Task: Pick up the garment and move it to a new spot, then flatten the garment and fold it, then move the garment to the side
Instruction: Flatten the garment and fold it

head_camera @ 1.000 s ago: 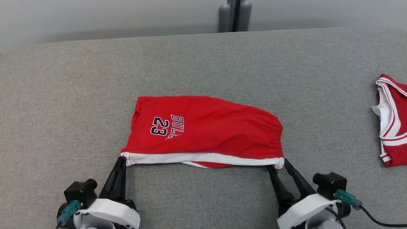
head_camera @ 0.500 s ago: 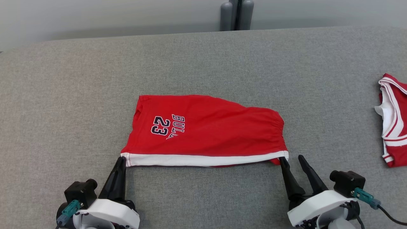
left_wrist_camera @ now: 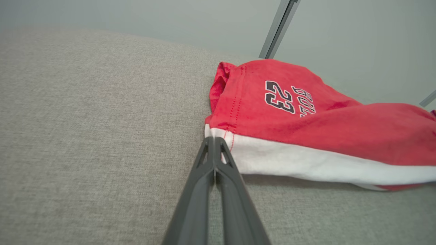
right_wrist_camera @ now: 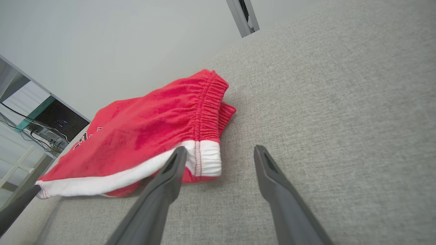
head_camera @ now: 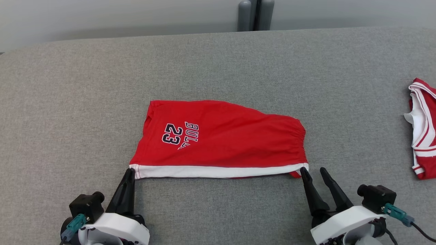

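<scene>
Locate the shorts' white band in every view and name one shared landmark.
Head view: white band lines the red shorts' near edge, centre.
Left wrist view: the band runs right from the left pincer.
Right wrist view: band lower left, beside the open right pincer.
Shared landmark: the grey post behind.

Setting: a laboratory or test room, not a home. I am working at a broad bench padded in grey woven fabric, which is backing onto a bare pale grey wall, with grey metal uprights standing at its far edge. My right wrist camera is catching a shelf of dark computer equipment with loose cables. Red shorts with a white hem band and a second red-and-white garment are lying on the padding, well apart.
</scene>
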`<state>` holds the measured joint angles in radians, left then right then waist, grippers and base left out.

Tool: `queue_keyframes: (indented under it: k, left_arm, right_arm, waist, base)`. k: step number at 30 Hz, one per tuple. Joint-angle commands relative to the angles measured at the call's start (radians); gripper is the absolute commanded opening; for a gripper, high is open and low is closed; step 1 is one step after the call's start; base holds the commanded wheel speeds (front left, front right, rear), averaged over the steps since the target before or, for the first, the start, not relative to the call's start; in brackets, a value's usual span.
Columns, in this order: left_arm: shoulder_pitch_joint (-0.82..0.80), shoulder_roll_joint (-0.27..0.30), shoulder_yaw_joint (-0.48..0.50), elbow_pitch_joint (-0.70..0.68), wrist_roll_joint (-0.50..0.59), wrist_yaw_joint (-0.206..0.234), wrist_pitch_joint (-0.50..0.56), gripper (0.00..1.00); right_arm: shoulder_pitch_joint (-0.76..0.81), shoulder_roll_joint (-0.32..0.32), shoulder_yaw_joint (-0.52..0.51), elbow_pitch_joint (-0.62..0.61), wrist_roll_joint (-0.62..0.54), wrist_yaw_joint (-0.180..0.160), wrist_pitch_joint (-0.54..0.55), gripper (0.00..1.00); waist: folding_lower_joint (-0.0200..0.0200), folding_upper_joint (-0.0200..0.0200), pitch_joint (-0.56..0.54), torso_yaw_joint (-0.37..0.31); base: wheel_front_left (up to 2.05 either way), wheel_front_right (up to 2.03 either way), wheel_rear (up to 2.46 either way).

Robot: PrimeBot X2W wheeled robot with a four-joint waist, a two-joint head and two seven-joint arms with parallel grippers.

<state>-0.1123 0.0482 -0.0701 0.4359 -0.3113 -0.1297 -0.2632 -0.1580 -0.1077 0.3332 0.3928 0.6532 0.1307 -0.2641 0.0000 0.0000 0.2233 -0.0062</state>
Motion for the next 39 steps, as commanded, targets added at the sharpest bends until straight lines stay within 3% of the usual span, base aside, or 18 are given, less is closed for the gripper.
queue_keyframes:
  k: [1,3,5,8,11,23,30,34,39]
  left_arm:
    - [-0.018,0.005,0.003,0.000,-0.005,-0.001,-0.002,0.00]
    - [-0.020,0.005,0.002,0.000,-0.004,-0.001,-0.002,0.00]
    - [-0.021,0.005,0.003,0.000,-0.006,-0.001,-0.002,0.00]
    - [-0.020,0.005,0.002,-0.001,-0.005,-0.001,-0.002,0.00]
    - [-0.019,0.005,0.005,-0.003,-0.004,-0.001,-0.002,0.00]
    - [-0.005,0.005,0.005,-0.024,0.001,-0.001,-0.002,0.00]
    - [-0.078,0.011,-0.019,-0.139,0.040,-0.001,-0.002,0.00]
    - [-0.166,0.060,-0.044,-0.216,0.048,-0.001,-0.002,0.00]
    - [-0.340,0.178,-0.091,-0.300,0.040,-0.001,-0.002,0.00]
  right_arm:
    - [-0.008,-0.008,0.007,0.008,0.009,0.000,0.000,1.00]
    - [-0.021,-0.009,0.021,0.018,0.018,0.000,0.000,1.00]
    - [-0.027,-0.011,0.039,0.034,0.029,0.000,0.000,0.86]
    - [-0.042,-0.016,0.058,0.054,0.038,0.000,0.000,0.35]
    - [-0.047,-0.021,0.066,0.062,0.043,0.000,0.000,0.00]
    - [-0.035,-0.035,0.043,0.032,0.014,0.000,0.000,0.00]
    - [-0.092,-0.043,-0.050,-0.120,-0.078,0.000,0.000,0.00]
    - [-0.182,-0.074,-0.076,-0.195,-0.122,0.000,0.000,0.00]
    - [-0.355,-0.131,-0.104,-0.256,-0.144,0.000,0.000,0.00]
  waist:
    - [0.0000,0.0000,0.002,0.001]
    - [0.0000,0.0000,0.003,0.002]
    - [0.0000,0.0000,0.003,0.004]
    - [0.0000,0.0000,0.002,0.008]
    - [0.0000,0.0000,0.000,0.009]
    - [0.0000,0.0000,-0.029,0.000]
    - [0.0000,0.0000,-0.074,-0.012]
    - [0.0000,0.0000,-0.101,-0.021]
    - [0.0000,0.0000,-0.117,-0.025]
  base:
    - [0.00,0.00,0.00]
    - [0.00,0.00,0.00]
    - [0.00,0.00,0.00]
    - [0.00,0.00,0.00]
    - [0.00,0.00,0.00]
    - [0.00,0.00,0.00]
    - [0.00,0.00,0.00]
    - [0.00,0.00,0.00]
    - [0.00,0.00,0.00]
